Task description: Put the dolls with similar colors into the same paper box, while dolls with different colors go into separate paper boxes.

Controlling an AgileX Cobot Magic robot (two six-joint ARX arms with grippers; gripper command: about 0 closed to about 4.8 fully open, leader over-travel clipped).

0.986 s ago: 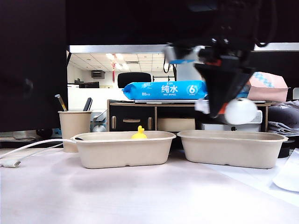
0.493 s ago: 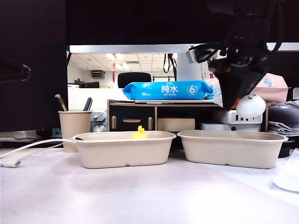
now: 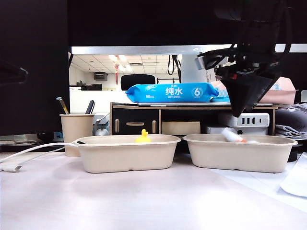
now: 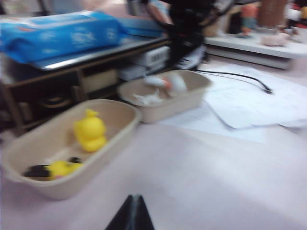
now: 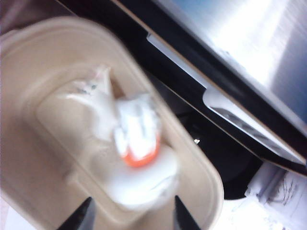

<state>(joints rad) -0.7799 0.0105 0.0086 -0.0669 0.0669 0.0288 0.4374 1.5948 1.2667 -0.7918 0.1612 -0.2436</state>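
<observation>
**White doll lies in the right box, right jaws spread above it**

Starting at the left, we see a beige pen cup [image 3: 76, 133] beside the left paper box [image 3: 125, 154], a beige pulp tray with rounded corners and a flared rim. In it sits the yellow duck [image 4: 90, 130], upright, and near it the yellow mouse-like doll [image 4: 56, 168] with black ears, lying down. The left gripper [image 4: 131, 213] is held well above the bare table, well short of that box; its dark fingers meet at a point, so we read the jaws as together and empty.

Behind the boxes a blue wet-wipes pack [image 3: 170, 92] reads "纯水", "WET WIPES" and "6".

Further right, the right paper box [image 3: 239, 154] holds the white four-legged animal [image 5: 93, 98] and, touching it, the white round-headed figure [image 5: 139, 158] with its orange collar, blurred. The right gripper [image 5: 129, 215] hangs above this box; its fingers [image 5: 81, 218] stand apart, holding nothing, the figure below and between them.
</observation>
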